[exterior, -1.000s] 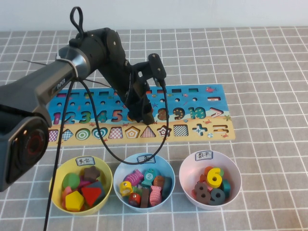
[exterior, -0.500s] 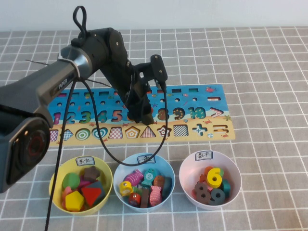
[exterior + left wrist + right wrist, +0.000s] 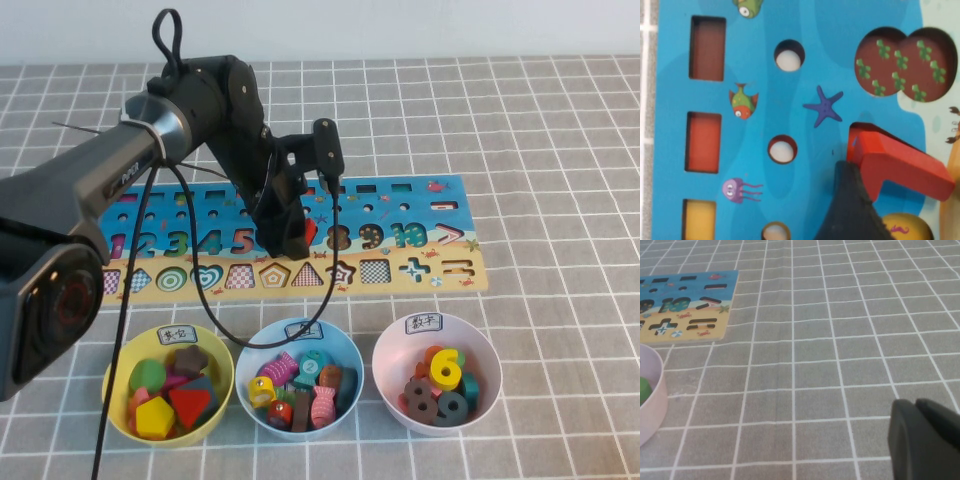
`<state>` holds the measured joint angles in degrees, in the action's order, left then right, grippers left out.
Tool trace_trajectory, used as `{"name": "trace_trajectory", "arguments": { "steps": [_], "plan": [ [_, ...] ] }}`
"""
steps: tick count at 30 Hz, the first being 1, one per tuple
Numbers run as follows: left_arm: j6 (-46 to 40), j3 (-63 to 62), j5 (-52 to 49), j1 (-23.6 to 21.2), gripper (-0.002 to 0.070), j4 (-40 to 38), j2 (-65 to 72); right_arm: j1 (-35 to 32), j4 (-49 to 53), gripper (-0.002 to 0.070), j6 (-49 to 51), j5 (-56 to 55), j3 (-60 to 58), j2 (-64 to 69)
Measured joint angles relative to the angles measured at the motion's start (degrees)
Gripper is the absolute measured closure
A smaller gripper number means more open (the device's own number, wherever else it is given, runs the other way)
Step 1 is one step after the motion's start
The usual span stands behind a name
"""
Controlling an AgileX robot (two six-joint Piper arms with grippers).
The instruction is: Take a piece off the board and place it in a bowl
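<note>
The board lies across the middle of the table, and its blue top fills the left wrist view. The piece, a red 7, sits at its place between the empty 6 and 8 slots. My left gripper is down on the board right over the piece and touches its stem. The pink bowl, holding several numerals, stands at the front right. My right gripper is shut and hovers over bare cloth, right of the pink bowl's rim. It is outside the high view.
A yellow bowl of shapes and a light blue bowl of pieces stand left of the pink one. The left arm's black cable loops down over the board's front edge. An empty 8 slot lies beside the 7.
My left gripper has shifted slightly left on the board. The red 7 now shows at its right side. The bowls and the rest of the board are unchanged.
</note>
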<state>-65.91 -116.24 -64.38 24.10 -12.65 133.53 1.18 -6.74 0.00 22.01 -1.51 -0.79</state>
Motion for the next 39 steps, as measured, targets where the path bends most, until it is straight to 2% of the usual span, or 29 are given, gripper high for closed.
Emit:
{"name": "trace_trajectory", "arguments": {
  "steps": [9,14,27,39],
  "plan": [
    [-0.04,0.0,0.24,0.0,0.0294,0.23,0.0,0.0,0.0,0.0694,0.0,0.0,0.0,0.0],
    [-0.27,0.0,1.07,0.0,0.0357,-0.2,-0.07,0.0,0.0,0.0694,0.0,0.0,0.0,0.0],
    [-0.44,-0.27,1.79,-0.31,0.0357,-2.76,-0.07,0.0,0.0,0.0694,0.0,0.0,0.0,0.0],
    [-0.31,-9.06,-0.24,-0.31,0.0357,-6.34,0.21,0.0,0.0,0.0694,0.0,0.0,0.0,0.0]
  ]
}}
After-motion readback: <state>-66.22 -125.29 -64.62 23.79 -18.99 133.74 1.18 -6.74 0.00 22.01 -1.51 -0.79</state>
